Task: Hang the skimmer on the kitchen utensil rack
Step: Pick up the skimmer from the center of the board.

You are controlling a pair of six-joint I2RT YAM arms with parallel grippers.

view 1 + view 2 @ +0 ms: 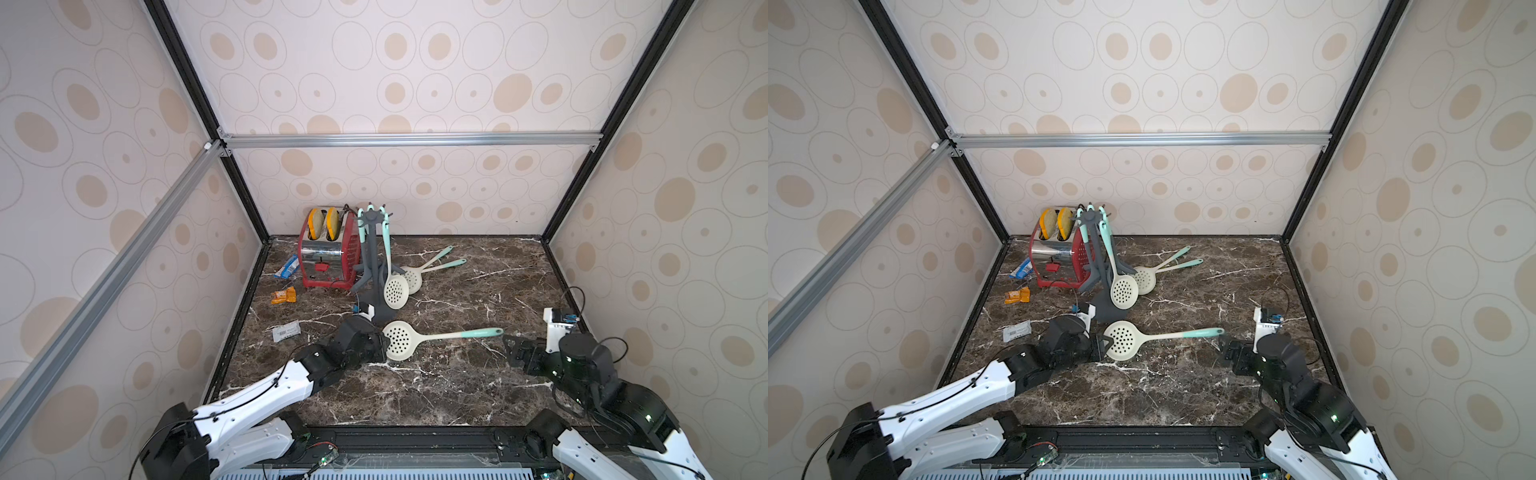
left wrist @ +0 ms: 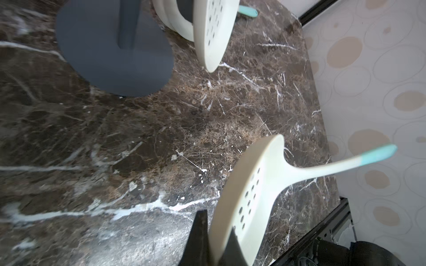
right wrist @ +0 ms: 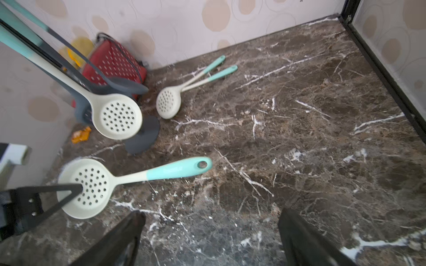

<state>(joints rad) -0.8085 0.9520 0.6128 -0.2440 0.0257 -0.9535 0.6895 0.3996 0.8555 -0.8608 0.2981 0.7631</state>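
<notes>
Right wrist view: left gripper (image 3: pixel 79 187) is clamped on the skimmer (image 3: pixel 96 182) bowl. Right gripper (image 3: pixel 212 221) has its jaws apart, near the handle tip. Rack (image 1: pixel 371 217) stands just behind the left gripper, with a hung skimmer (image 1: pixel 395 291) on its near right side. Spare skimmers (image 1: pixel 413 280) lie beyond, and a toaster (image 1: pixel 328 257) sits far left.

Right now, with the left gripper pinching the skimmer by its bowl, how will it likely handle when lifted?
The skimmer probably feels light: its bowl is thin and perforated. Its handle juts out straight, seemingly unsupported, so it looks stiff, not floppy. With the left gripper pinching only the bowl's rim, the long handle may swing or droop in the grip.
</notes>
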